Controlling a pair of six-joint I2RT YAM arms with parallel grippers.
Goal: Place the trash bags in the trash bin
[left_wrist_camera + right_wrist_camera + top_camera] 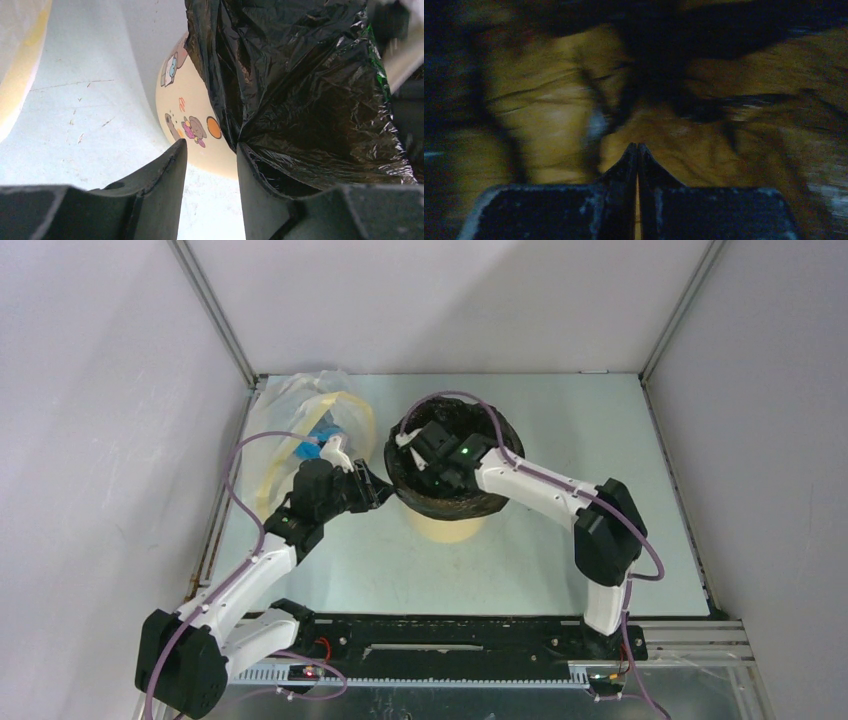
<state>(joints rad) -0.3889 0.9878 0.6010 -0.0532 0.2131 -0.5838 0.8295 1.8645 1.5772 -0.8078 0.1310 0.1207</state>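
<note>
The trash bin (447, 525) is a pale yellow-orange bucket at the table's middle. The black trash bag (440, 502) is draped over its top and upper sides, open upward. In the left wrist view the bin (187, 95) shows cartoon stickers, and the bag (300, 75) hangs over its right part. My left gripper (378, 490) is open beside the bag's left edge. In its own view (210, 147) nothing lies between the jaws, and the right finger (255, 190) touches the bag's lower fold. My right gripper (420, 452) is down inside the bag's opening. It is shut (638, 146), with dim yellowish film around it.
A clear bag with a pale-yellow band (345, 415) and a blue lump (312, 447) lies at the back left, just behind my left arm. Grey walls and metal frame posts close off the table's left, back and right. A black rail (450, 635) runs along the near edge.
</note>
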